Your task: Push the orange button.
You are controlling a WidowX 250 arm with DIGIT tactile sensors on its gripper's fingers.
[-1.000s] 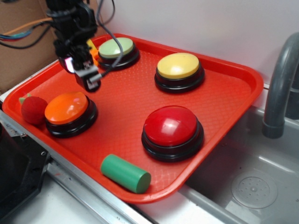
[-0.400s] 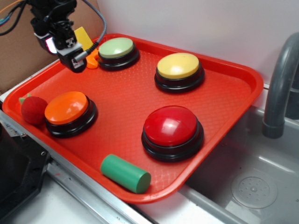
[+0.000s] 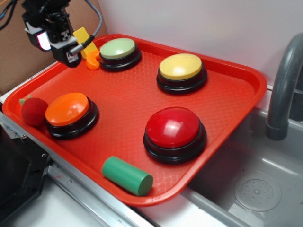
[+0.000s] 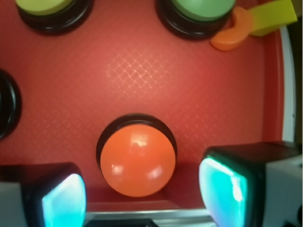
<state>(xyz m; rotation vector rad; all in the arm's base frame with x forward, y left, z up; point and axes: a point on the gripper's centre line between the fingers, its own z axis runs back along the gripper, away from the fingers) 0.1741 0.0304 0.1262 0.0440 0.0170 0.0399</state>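
Gripper [image 3: 66, 53] hangs high with fingers spread and empty; the orange button [image 3: 67, 109] sits below at the tray's [image 3: 236, 113] near-left, so coming down off-centre might clip the red ball [image 3: 34, 111]

I see the tray [image 3: 246, 80] lying beside the sink [image 3: 265, 189], with the tap [image 3: 284, 85] rising at its right edge. On the tray, the orange button [image 3: 68, 109] sits front left with a ball [image 3: 33, 111] touching its left side, another button [image 3: 174, 127] to its right, two more buttons [image 3: 117, 49] [image 3: 181, 67] along the back, and a cylinder [image 3: 128, 176] lying at the front edge. The gripper [image 3: 64, 49] hangs above the orange button, well apart from a C-shaped piece [image 3: 93, 60] just beside the back left button.
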